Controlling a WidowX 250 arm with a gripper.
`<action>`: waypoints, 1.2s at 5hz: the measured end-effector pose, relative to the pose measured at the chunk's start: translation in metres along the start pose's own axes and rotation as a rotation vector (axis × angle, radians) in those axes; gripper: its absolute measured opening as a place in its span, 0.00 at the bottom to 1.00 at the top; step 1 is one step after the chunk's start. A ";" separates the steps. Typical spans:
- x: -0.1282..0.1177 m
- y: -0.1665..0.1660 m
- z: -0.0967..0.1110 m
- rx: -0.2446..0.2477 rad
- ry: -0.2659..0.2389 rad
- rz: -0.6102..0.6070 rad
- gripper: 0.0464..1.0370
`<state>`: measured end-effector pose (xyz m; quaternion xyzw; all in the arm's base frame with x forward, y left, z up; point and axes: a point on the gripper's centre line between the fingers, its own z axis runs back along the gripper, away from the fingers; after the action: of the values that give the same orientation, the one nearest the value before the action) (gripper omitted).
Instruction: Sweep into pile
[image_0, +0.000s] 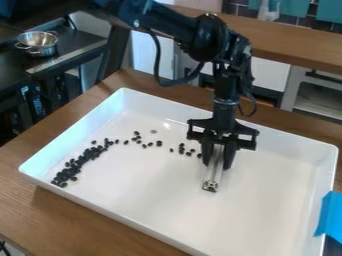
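From where I stand, the black arm (163, 22) comes in over the top of the white tray (153, 205) and its gripper (219, 161) hangs down inside it, a bit right of the middle. The fingers (230, 154) are closed on a silver bar (214, 175), one on each side, and the bar slants down toward me, its end low over the tray's floor or on it; I can't tell which.

The black beans (83, 160) lie in the tray to the left of the bar. Most are bunched in a thick streak near the tray's left corner; from there a thin, broken line of them curves up and across, ending in a few loose ones just beside the fingers. One paler bit (153, 131) sits above that line.

The tray rests on a wooden worktop (87, 220), with blue tape (330, 217) over its right edge. Off at the upper left, a metal pot (39, 44) stands on a dark surface (67, 47).
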<state>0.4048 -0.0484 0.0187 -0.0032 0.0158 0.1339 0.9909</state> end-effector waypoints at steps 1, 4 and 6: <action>0.000 0.020 -0.003 -0.006 0.027 -0.013 0.34; 0.004 0.100 -0.004 -0.032 0.056 0.051 0.34; 0.003 0.151 -0.005 -0.045 0.042 0.158 0.34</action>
<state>0.3672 0.0977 0.0135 -0.0272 0.0340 0.2121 0.9763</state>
